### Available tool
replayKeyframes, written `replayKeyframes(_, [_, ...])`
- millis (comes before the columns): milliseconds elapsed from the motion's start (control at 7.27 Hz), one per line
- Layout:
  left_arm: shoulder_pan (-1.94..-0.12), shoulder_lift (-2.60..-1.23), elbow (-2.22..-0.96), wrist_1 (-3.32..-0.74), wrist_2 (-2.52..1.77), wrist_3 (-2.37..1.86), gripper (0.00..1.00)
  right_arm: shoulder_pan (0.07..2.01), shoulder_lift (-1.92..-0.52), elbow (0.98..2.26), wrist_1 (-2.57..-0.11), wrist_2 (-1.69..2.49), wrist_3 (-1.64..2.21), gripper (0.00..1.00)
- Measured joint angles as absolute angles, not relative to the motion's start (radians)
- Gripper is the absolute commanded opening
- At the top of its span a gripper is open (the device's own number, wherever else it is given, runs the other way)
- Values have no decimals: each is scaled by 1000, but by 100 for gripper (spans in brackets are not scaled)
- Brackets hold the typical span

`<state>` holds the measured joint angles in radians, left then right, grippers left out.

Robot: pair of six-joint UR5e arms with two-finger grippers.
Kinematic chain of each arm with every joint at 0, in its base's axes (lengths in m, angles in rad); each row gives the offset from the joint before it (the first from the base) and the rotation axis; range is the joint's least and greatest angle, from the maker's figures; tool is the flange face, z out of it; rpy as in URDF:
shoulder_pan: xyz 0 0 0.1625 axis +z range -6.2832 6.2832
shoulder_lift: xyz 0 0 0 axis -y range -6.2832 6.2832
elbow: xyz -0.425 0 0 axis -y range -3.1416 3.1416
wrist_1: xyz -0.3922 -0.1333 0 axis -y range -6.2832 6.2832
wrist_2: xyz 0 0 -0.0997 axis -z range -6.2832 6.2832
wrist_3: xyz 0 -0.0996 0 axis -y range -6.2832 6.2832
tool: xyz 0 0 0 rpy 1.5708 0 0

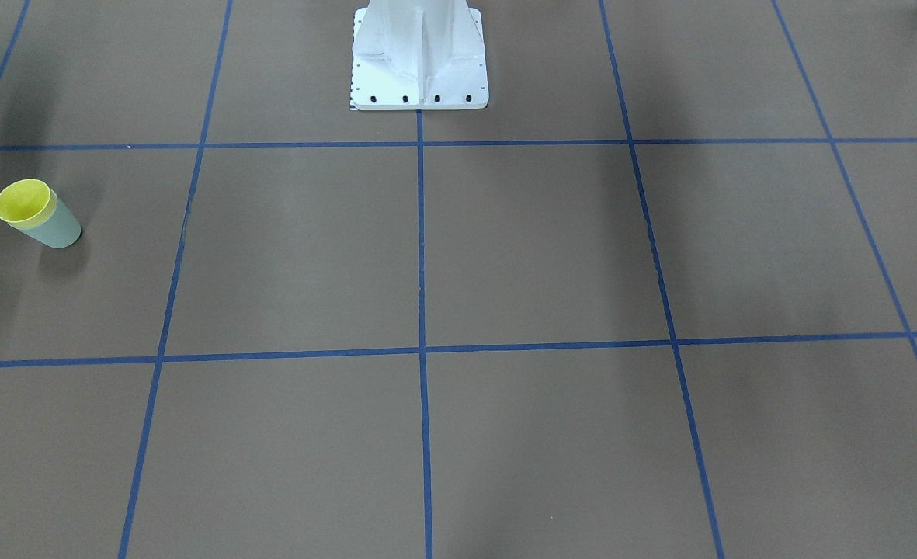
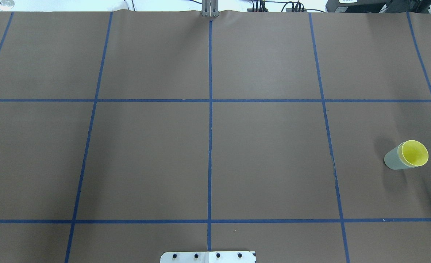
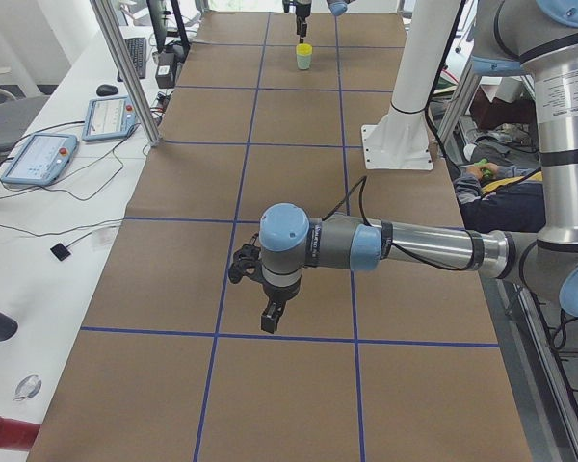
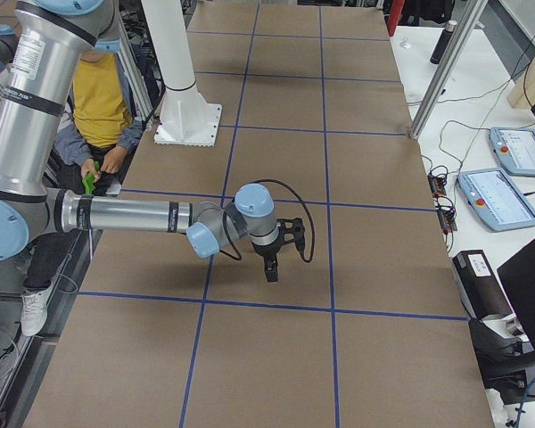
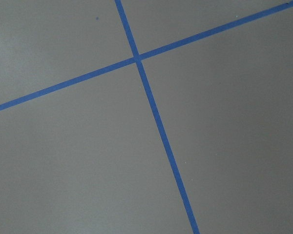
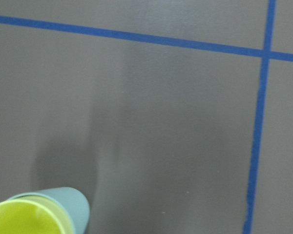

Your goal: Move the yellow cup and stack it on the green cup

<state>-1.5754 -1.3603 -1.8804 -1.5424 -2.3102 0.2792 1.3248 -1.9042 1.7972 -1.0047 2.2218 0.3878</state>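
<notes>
The yellow cup sits nested inside the green cup, upright on the brown mat. The pair is at the far left in the front view. From overhead, the yellow cup and green cup are at the far right. The right wrist view catches the yellow rim and the green wall at its lower left edge. My left gripper hangs above the mat, far from the cups. My right gripper hovers high over their area. Both grippers are open.
The white robot pedestal stands at the table's robot side. Blue tape lines grid the mat. A seated person is behind the robot. Touch pendants and cables lie on a side bench, with aluminium posts nearby.
</notes>
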Motion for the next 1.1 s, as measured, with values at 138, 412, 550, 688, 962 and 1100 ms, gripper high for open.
replayKeyframes(138, [-1575,-1360,-1878,-1542,-2310,279,100,1423,-1901,1774,-1034,2267,298,100])
replayKeyframes(412, [-1575,-1359,-1875,-1542,-2310,279,100,1530,-1846,1775,-1242,2318,103,100])
replayKeyframes(550, [-1575,-1360,-1874,-1542,-2310,280,100,1544,-1798,1772,-1393,2282,-35,100])
replayKeyframes(688, [-1575,-1360,-1872,-1542,-2310,280,100,1550,-1769,1777,-1525,2226,-170,100])
replayKeyframes(962, [-1575,-1364,-1864,-1543,-2310,280,100,1559,-1770,1792,-1614,2200,-264,100])
replayKeyframes(1100, [-1575,-1365,-1862,-1543,-2310,281,100,1561,-1772,1791,-1621,2200,-260,100])
